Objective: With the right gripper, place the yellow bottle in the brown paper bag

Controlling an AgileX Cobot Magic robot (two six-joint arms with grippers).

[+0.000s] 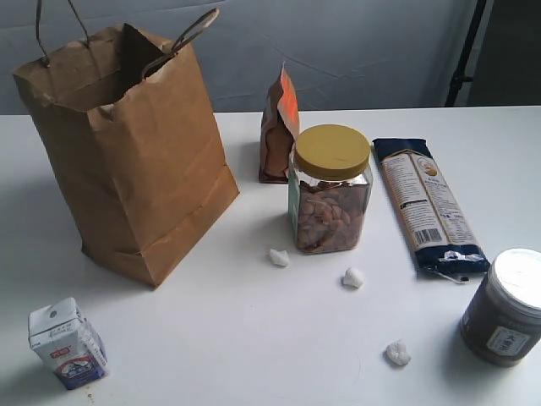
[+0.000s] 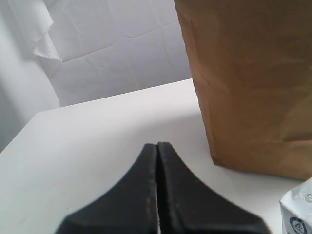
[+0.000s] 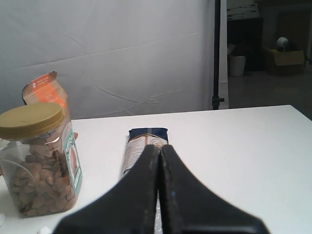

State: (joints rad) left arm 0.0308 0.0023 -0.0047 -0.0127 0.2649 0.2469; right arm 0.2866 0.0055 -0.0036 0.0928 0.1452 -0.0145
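The brown paper bag [image 1: 139,169] stands upright and open-topped at the left of the white table, its twisted handles sticking up. The left wrist view shows its creased side [image 2: 248,83] close by. The yellow bottle shows in no view. My right gripper [image 3: 160,146] is shut on nothing, high over the table, with a long blue packet just beyond its tips. My left gripper [image 2: 157,145] is shut and holds nothing, beside the bag, well above the table. Neither gripper appears in the exterior view.
A clear nut jar with a yellow lid [image 1: 331,190] stands mid-table, a brown-and-orange snack pouch [image 1: 277,127] behind it. The long blue packet [image 1: 427,203] lies to its right. A dark jar with a white lid [image 1: 507,309] stands front right, a small milk carton [image 1: 68,345] front left. Three white crumpled bits [image 1: 353,277] lie in front.
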